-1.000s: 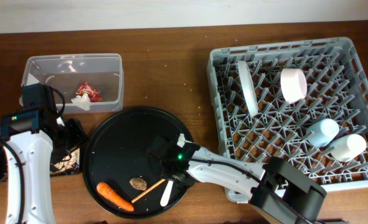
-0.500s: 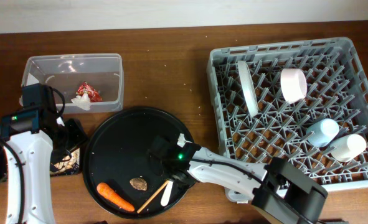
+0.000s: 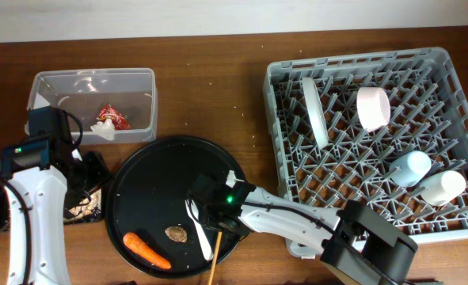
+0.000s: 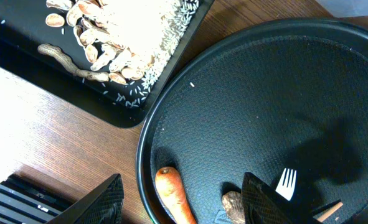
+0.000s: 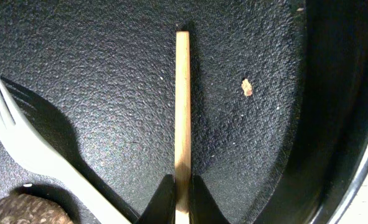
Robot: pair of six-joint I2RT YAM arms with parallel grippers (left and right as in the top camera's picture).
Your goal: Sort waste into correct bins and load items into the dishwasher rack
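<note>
While my right tool [image 5: 182, 198] is pinched tight on one end of a thin wooden stick [image 5: 182, 99], the rest of that stick reaches out over the round black tray [image 3: 150, 178]. The white fork [image 5: 28, 146] lies on the tray just beside the stick, not in my grip, with the small brown lump [image 5: 18, 213] near its handle. The orange carrot [image 3: 145, 249] rests farther along, close to the tray's rim. My left tool [image 4: 185, 202] hangs with its fingers [image 4: 106, 199] wide apart and nothing in them, by the round tray's left edge. Just beside the round tray, the shallow black tray [image 4: 118, 106] on the counter [image 3: 210, 87] carries the rice and beige scraps [image 4: 118, 34]. The clear tub [image 3: 138, 79] holds the red wrapper [image 3: 112, 116] and the white tissue [image 3: 100, 128]. The grey rack [image 3: 455, 226] holds the plate [image 3: 314, 111] on edge, the pink bowl [image 3: 373, 107], the light-blue cup [image 3: 409, 168] and the white cup [image 3: 442, 187]
</note>
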